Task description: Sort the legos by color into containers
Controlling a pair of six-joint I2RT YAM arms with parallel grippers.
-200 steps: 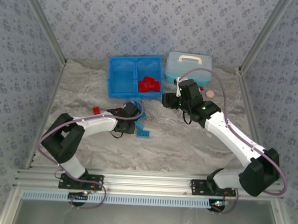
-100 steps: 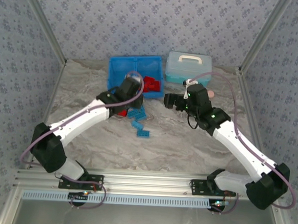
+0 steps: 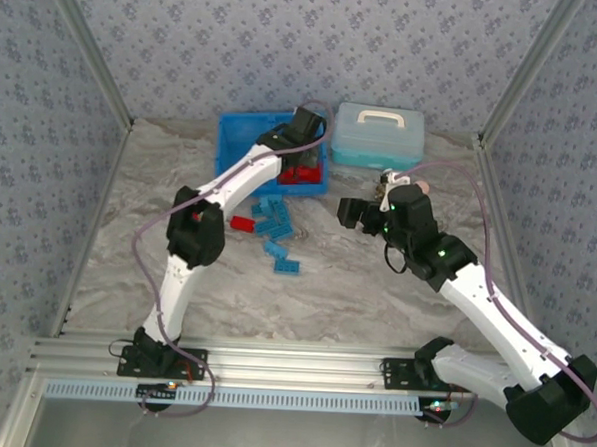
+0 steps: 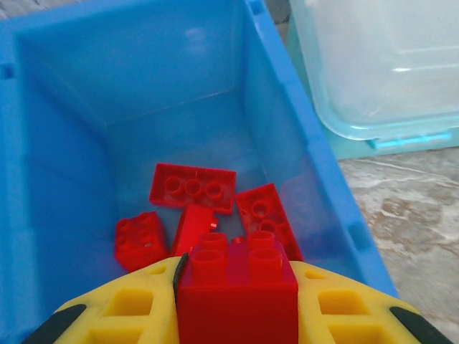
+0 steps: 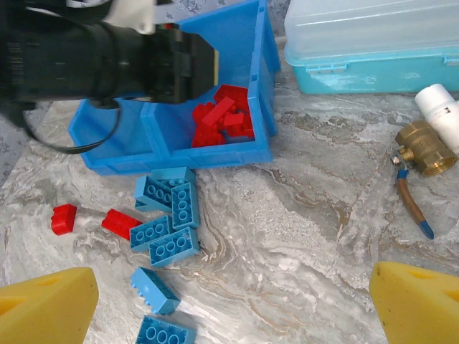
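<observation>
Status, sorting by colour: roughly midway by my reading, reds ahead of blues.

- Your left gripper (image 4: pixel 237 324) is clamped on one red brick (image 4: pixel 237 278), studs facing forward, held above the right compartment (image 4: pixel 165 68) of the blue tray (image 5: pixel 179 159). The brick is not yet released.
- Below it, a pile of red bricks (image 4: pixel 192 188) lies on that compartment's floor. At least four are countable from the left wrist view.
- The left compartment (image 3: pixel 244 153) shows only bare blue floor from above. No blue brick is sorted yet, as far as can be seen.
- On the table (image 5: pixel 301 236), just in front of the tray, lies a loose cluster of light-blue bricks (image 5: pixel 176 215), six or so. Beside them are two stray reds (image 5: pixel 63 218) (image 5: pixel 120 223).
- Your right gripper (image 5: pixel 233 307) hangs over the table with its fingers spread wide and nothing between them.

Left to do, judged from this: drop the held red, fetch the two strays, then move every light-blue brick into the left compartment.
</observation>
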